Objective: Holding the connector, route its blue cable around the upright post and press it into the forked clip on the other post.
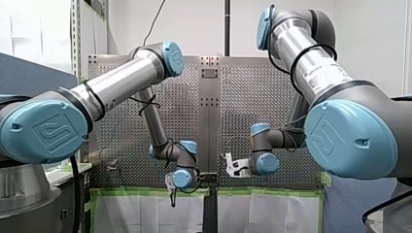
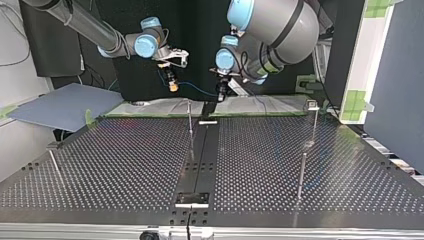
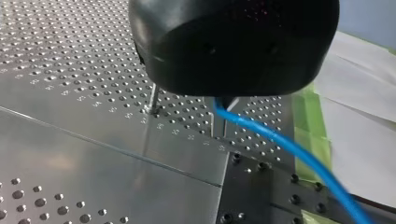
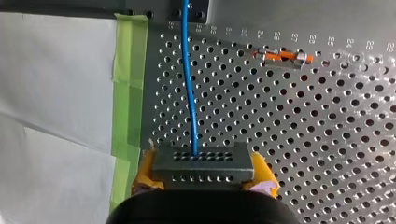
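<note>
Clearly the routing is not yet begun. The right gripper's (image 4: 203,173) fingers are clamped by their yellow pads (image 4: 148,169) on the connector (image 4: 201,161), held in the air over the green-taped (image 4: 125,93) edge of the surface (image 2: 125,165). The blue cable (image 4: 190,107) runs straight out of the connector along that edge to the left gripper (image 2: 222,92). Its fingers appear closed on the cable, though the black housing in the left wrist view hides most of them. Both grippers hang above that edge near its middle. The upright post (image 2: 190,122) stands just in from the edge, close below them. The post carrying the forked clip (image 2: 312,104) stands toward the corner at the top view's right, well apart from the cable.

To do the step well, the right gripper should probably carry the connector low enough for the cable to meet the post's shaft rather than pass over its tip. It should then sweep round the post under light tension so the bend does not slip off. The left fingers would best follow along, not drag. At the clip, the cable should lie square across the fork before being pressed down, because a slack or angled cable may skate off.
</note>
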`<state>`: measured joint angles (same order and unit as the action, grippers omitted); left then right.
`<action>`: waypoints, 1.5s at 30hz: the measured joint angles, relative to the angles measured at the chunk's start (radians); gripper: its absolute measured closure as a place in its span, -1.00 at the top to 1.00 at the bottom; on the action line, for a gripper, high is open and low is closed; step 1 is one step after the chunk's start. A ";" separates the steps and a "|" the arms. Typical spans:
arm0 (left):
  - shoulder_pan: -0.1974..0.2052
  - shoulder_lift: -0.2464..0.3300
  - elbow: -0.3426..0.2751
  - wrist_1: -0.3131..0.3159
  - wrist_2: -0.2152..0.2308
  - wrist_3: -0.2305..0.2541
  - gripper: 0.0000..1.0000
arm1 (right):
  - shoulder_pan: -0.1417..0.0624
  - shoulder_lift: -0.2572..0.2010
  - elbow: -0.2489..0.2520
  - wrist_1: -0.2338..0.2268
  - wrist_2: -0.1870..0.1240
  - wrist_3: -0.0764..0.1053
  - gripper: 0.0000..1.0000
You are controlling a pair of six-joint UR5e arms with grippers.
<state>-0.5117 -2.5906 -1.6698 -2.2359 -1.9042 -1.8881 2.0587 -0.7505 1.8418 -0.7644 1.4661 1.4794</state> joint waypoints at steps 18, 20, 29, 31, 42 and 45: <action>-0.114 0.040 -0.021 0.021 -0.093 0.039 -1.00 | -0.011 -0.011 0.000 0.006 0.014 0.001 -1.00; -0.124 0.046 -0.021 0.021 -0.103 0.039 -1.00 | -0.014 -0.012 0.000 0.007 0.017 0.001 -1.00; -0.146 0.050 -0.017 0.020 -0.115 0.049 -1.00 | -0.038 -0.036 0.000 0.014 0.017 0.003 -1.00; -0.149 0.050 -0.012 0.019 -0.115 0.051 -1.00 | -0.044 -0.046 0.000 0.016 0.016 0.006 -1.00; -0.157 0.050 0.030 0.011 -0.110 0.052 -1.00 | -0.065 -0.057 0.000 0.021 0.014 0.021 -1.00; -0.157 0.050 0.036 0.011 -0.109 0.052 -1.00 | -0.071 -0.057 0.000 0.018 0.010 0.024 -1.00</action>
<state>-0.6688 -2.5410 -1.6341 -2.2247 -2.0136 -1.8362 1.9877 -0.8077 1.8417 -0.7460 1.4765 1.5036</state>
